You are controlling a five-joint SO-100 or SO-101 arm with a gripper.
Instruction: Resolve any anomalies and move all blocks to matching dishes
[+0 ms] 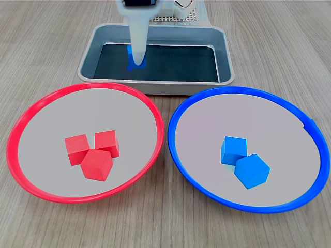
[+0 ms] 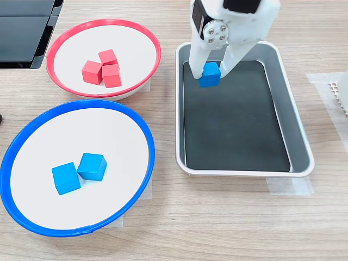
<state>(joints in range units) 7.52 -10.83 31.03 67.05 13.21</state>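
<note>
Gripper (image 2: 209,68) jaws look clamped on the last blue block (image 2: 209,75), opposite flat faces, inside the tray (image 2: 298,128). Light, rigid, smooth cube; could slip or twist.

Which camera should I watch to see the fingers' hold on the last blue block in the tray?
The second exterior view: the blue block sits plainly between both fingers over the tray. In the first exterior view one white finger covers most of it.
</note>
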